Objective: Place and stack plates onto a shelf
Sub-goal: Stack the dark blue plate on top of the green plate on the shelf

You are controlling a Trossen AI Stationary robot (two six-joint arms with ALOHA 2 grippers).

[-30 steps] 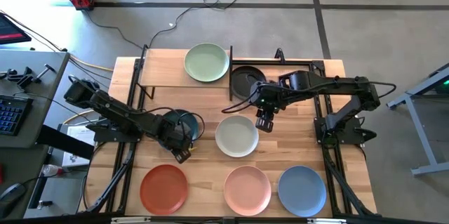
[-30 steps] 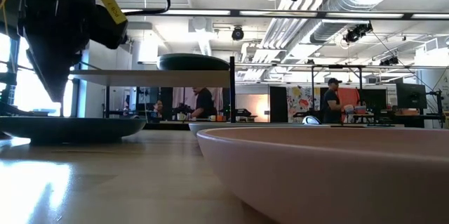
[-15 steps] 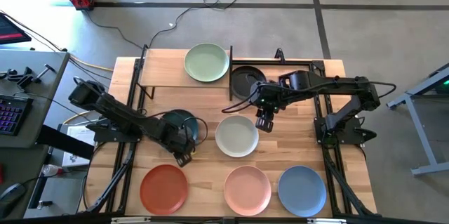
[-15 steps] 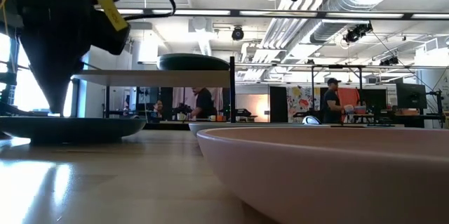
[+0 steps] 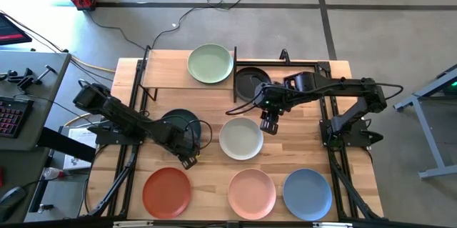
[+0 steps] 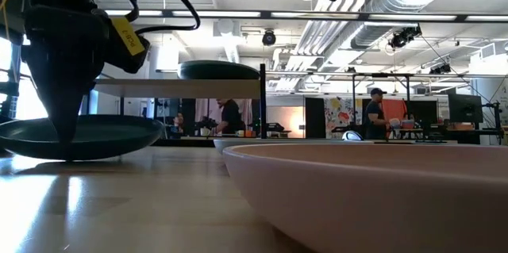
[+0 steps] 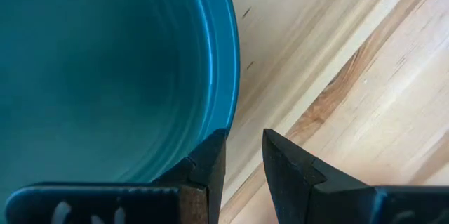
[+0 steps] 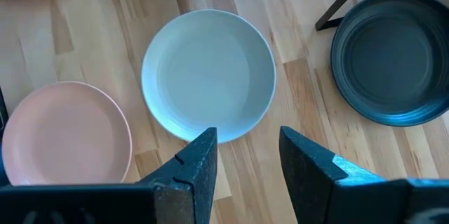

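From above, the left gripper sits at the dark teal plate, left of the table's middle; the right gripper hovers beside the off-white plate. Low view: teal plate's far side tilts up. Left wrist: jaws parted, its rim under the left finger. Right wrist: jaws parted, empty, above the off-white plate's edge.

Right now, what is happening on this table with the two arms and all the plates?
The left tool presses on the rim of the dark teal plate, one side of which is tilted off the table. The right tool hangs open above the off-white plate, holding nothing. One pale green plate lies on the shelf; a charcoal plate lies beside it. The terracotta plate, pink plate and blue plate wait along the front edge.
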